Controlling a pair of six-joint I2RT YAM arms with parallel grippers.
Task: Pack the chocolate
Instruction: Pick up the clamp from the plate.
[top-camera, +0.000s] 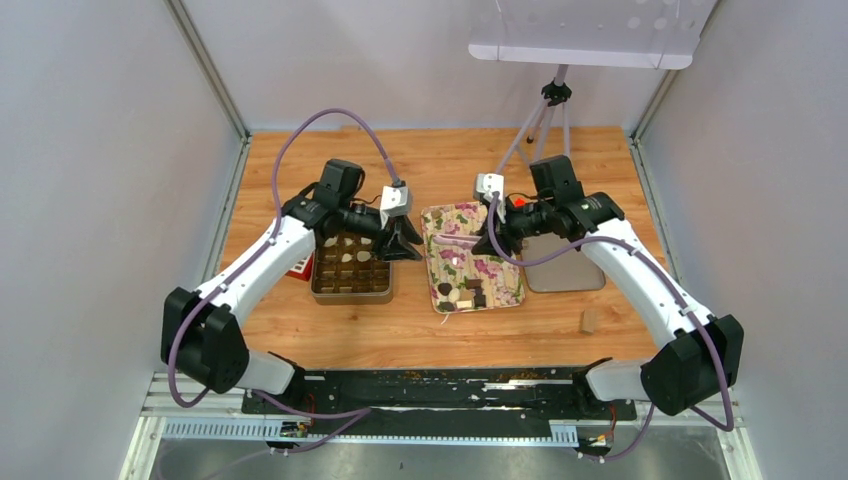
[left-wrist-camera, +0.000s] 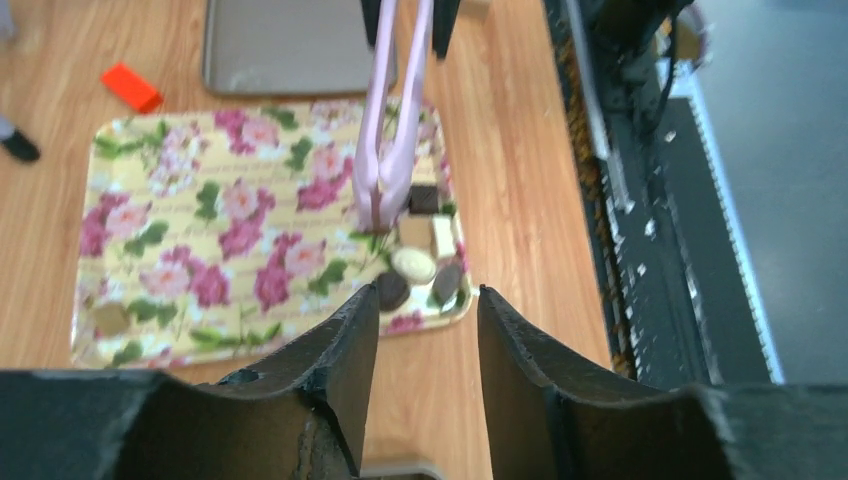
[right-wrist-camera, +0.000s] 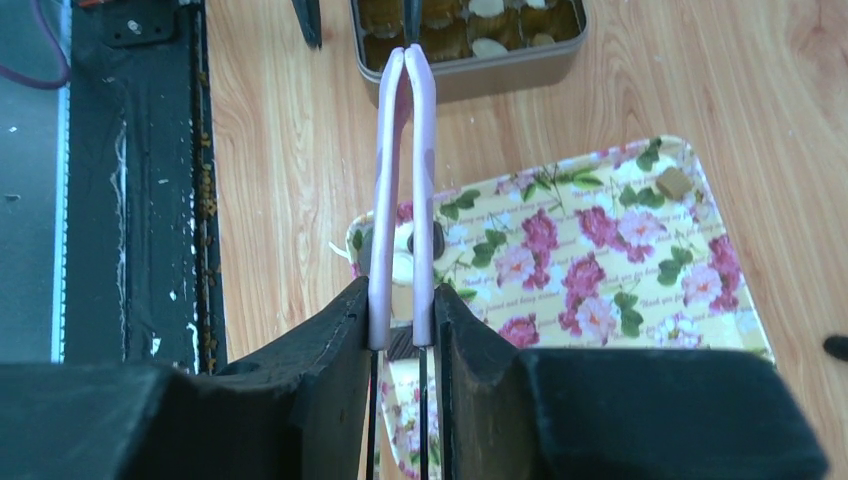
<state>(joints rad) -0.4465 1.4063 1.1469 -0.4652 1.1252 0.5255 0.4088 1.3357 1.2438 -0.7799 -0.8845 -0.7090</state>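
While the tin (top-camera: 350, 296) is only part-filled w/ choc. pieces (left-wrist-camera: 413, 266) left on the floral tray (left-wrist-camera: 200, 200), pink tongs (right-wrist-camera: 385, 180) are pinched by R jaws; L jaws are spread.

Mixed chocolates (left-wrist-camera: 414, 264) at floral tray's (left-wrist-camera: 180, 230) corner

Even, diffuse white light is falling from overhead, and a white panel (top-camera: 580, 42) at the top of the external view is washing out almost to pure white. The wooden table (top-camera: 450, 340) is carrying only short, soft shadows under the arms. In the wrist views the left gripper (left-wrist-camera: 427, 300) and right gripper (right-wrist-camera: 400, 295) are looming dark and out of focus near the lens. The pink tongs (right-wrist-camera: 387, 180) are catching a pale sheen, while the chocolate (left-wrist-camera: 420, 255) is looking slightly blurred
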